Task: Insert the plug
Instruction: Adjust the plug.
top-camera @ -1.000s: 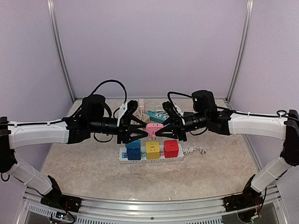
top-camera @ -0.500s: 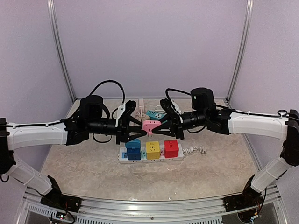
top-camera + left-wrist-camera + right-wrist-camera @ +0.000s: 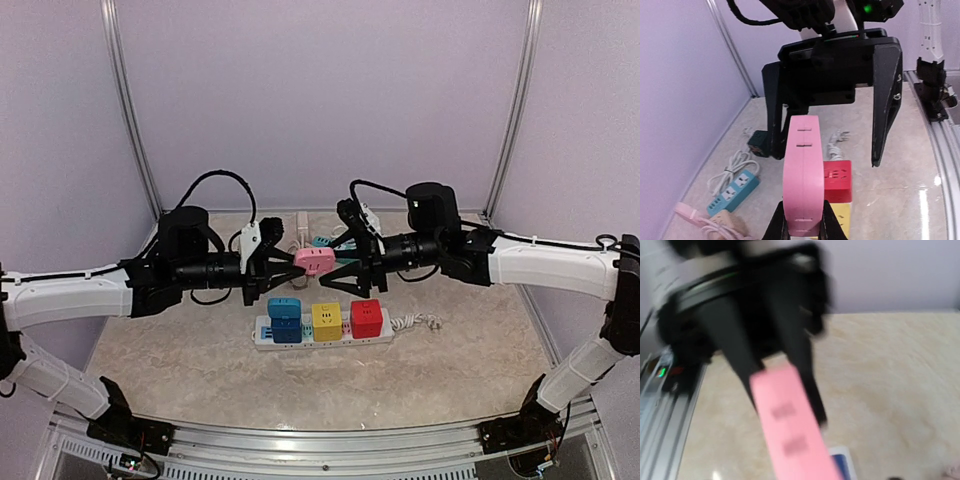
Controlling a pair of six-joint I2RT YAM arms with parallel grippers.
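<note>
We see the white power strip (image 3: 322, 337) lying flat on the table (image 3: 180, 350). Blue cube (image 3: 285, 313), yellow cube (image 3: 327, 320) and red cube (image 3: 366, 318) sit in a row on it, blue at its left end, red toward its right. Above the strip, off the table, we mark the pink plug (image 3: 313, 260). The left gripper (image 3: 292, 261) reaches in from the strip's left, clamped on the plug's left end. The right gripper (image 3: 340, 264) reaches in from the strip's right with its jaws spread at the plug's other end; we can't tell if it touches. Behind the strip is a teal strip (image 3: 325, 242), partly hidden.
</note>
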